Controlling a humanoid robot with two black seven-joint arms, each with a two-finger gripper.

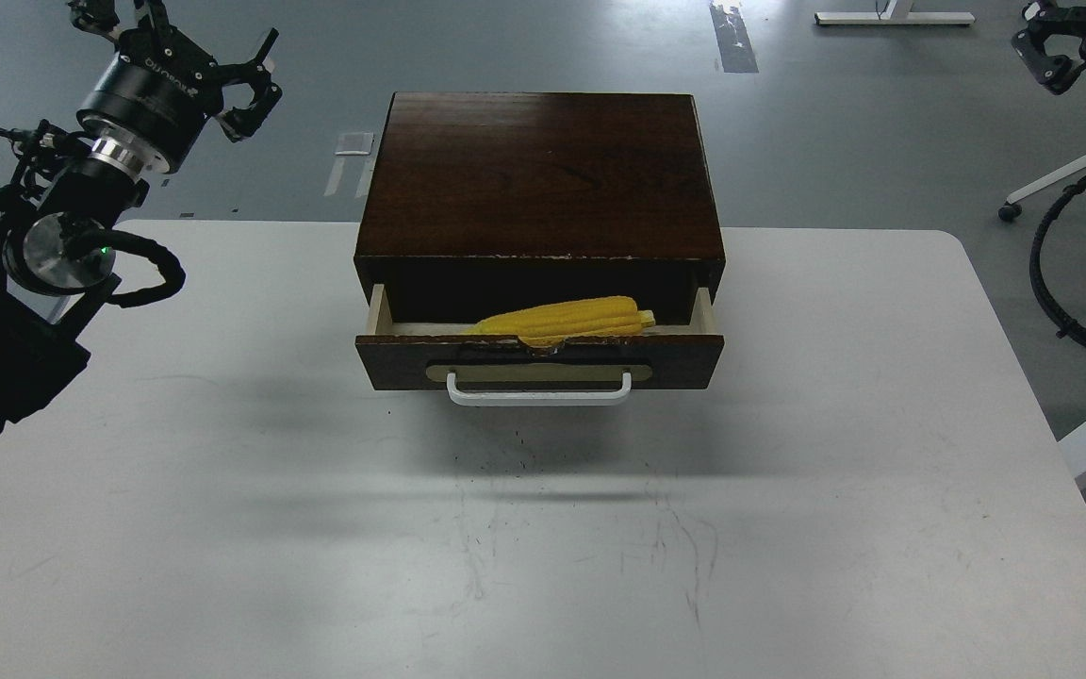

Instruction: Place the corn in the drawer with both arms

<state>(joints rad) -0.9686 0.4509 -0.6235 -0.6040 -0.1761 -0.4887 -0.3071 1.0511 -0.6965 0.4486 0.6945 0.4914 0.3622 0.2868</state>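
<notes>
The yellow corn [567, 319] lies inside the drawer [675, 354], which is pulled out a short way from the dark brown cabinet [543, 170]. The corn's tapered tip points left, and the drawer front hides its lower side. The white bar handle [539, 394] faces me. My left gripper [187, 42] is open and empty, raised at the far left, well away from the cabinet. My right gripper [1052, 38] is raised at the top right corner, partly cut off by the view's edge; its fingers look spread and hold nothing.
The cabinet stands at the back middle of a white table [543, 547]. White chair legs [1052, 184] and black cables [1061, 283] are beyond the table's right edge. Grey floor lies behind.
</notes>
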